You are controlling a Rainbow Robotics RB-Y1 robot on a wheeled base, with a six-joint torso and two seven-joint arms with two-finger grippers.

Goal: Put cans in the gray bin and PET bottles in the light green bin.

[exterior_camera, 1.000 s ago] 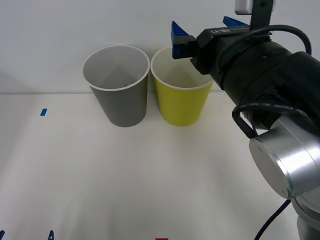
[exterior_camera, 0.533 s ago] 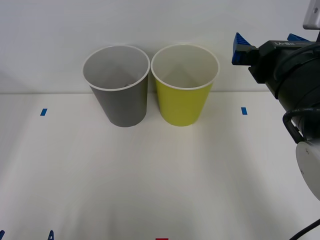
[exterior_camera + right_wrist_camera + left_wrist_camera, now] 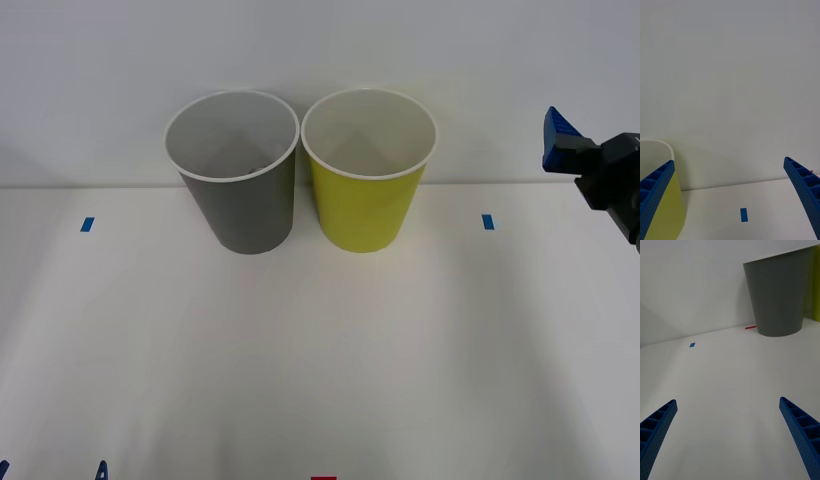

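Gray bin (image 3: 238, 190) upright on the surface (image 3: 320, 370) touching the light green bin (image 3: 368, 185) at its right, likely light, tippy, best left ungripped; right gripper (image 3: 730, 198) well right of the gray bin, jaws wide, empty; left gripper (image 3: 728, 435) low before it, likewise.

Bright, even light; soft shadows below the bins; sharp focus.

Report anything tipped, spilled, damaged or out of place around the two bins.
Nothing stands out. The dark gray tapered bin and the yellow-green tapered bin stand upright side by side on the white table, rims intact. The right gripper hangs open beside the green bin; the left gripper is open low over the table.
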